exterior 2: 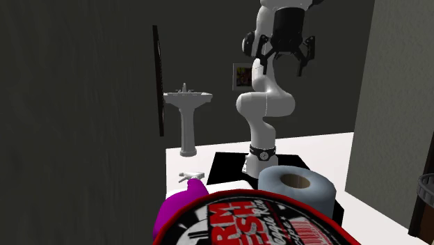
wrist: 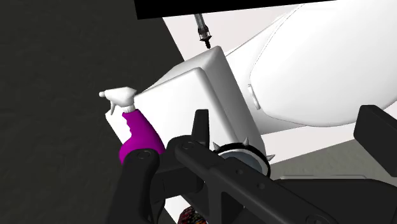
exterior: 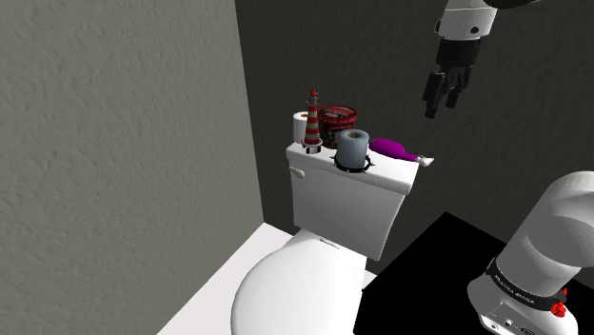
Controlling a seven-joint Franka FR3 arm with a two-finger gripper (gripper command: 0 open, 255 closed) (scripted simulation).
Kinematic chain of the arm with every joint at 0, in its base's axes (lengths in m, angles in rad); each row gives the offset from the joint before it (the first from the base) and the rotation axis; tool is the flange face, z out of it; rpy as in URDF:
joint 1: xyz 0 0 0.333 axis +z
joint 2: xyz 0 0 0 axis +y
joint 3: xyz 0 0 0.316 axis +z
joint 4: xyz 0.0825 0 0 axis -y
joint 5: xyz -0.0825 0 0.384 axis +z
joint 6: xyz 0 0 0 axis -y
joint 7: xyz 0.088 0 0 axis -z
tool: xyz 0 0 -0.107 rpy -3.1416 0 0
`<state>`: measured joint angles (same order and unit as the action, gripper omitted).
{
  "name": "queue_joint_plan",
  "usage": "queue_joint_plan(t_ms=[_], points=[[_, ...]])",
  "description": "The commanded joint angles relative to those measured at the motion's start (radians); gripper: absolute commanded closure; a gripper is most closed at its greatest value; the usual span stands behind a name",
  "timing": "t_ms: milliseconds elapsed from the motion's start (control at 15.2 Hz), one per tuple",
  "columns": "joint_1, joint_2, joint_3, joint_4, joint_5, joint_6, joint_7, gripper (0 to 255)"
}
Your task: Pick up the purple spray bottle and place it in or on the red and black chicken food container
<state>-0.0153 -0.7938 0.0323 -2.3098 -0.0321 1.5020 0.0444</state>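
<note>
A purple spray bottle (exterior: pixel 388 147) lies on its side at the shoulder view's right end of a toilet tank (exterior: pixel 338 195) lid. Its white nozzle is at the lid's edge, and it lies just beside a grey paper roll (exterior: pixel 352 147). The red and black container (exterior: pixel 338 121) stands behind the roll, between a striped lighthouse figure (exterior: pixel 312 116) and the bottle. The black gripper (exterior: pixel 444 101) hangs well above the bottle and to its right in that view, fingers spread apart and clasping nothing. In the second exterior view, a white pedestal sink (exterior 2: pixel 186 104) stands against the dark wall beyond the arm.
</note>
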Motion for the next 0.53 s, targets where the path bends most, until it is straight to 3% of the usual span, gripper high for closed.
queue_joint_plan(t_ms=[0, 462], points=[[0.000, 0.000, 0.000, 0.000, 0.000, 0.000, 0.000, 0], [-0.020, 0.047, -0.118, -0.141, -0.084, 0.218, -0.152, 0]])
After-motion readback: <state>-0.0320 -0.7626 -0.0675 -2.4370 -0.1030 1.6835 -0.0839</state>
